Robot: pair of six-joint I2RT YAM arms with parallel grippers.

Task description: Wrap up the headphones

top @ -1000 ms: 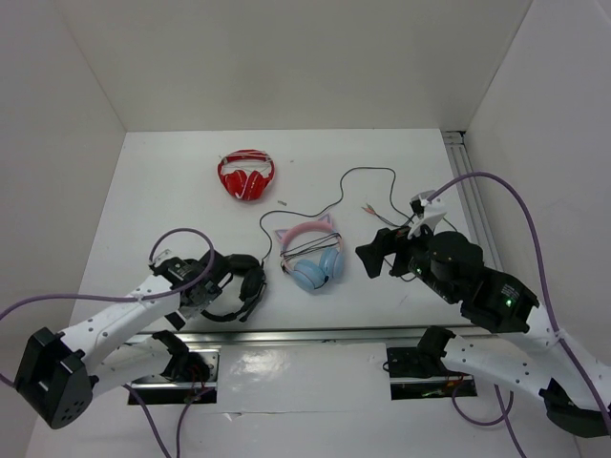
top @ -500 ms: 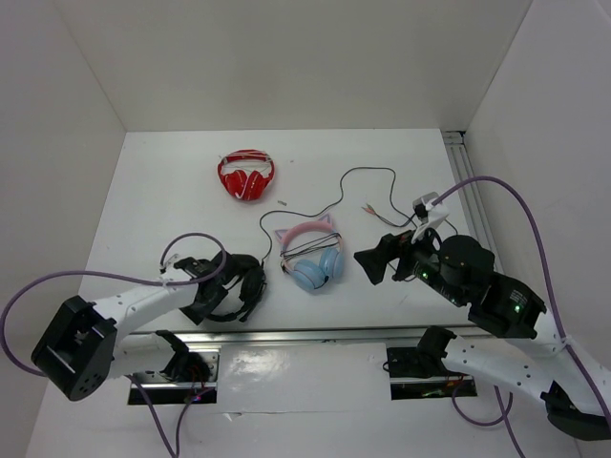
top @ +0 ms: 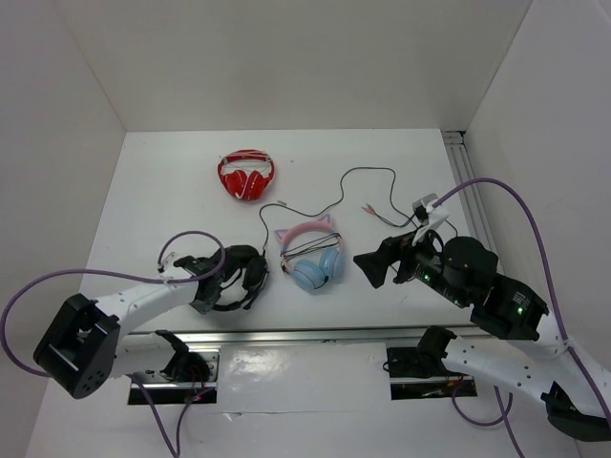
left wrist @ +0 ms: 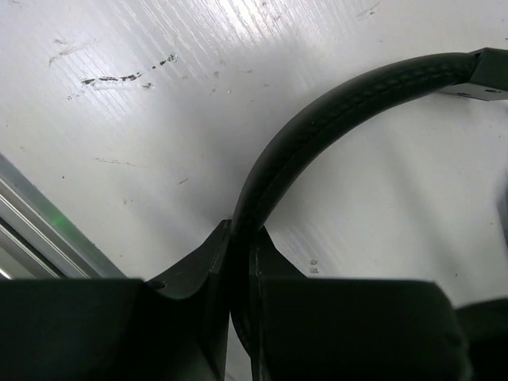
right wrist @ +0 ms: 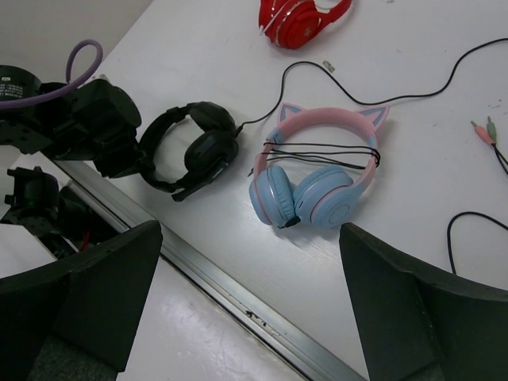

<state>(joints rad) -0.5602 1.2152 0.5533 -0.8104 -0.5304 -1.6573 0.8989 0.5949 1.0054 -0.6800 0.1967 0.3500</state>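
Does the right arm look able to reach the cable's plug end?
Likely yes: the right hand is open, and the plug end lies in the open just beyond it, nothing between.

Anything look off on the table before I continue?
Only the black headphones' cable: it sprawls loose across the table, behind the pink-and-blue headphones, unwrapped. The left fingers are shut on the headband.
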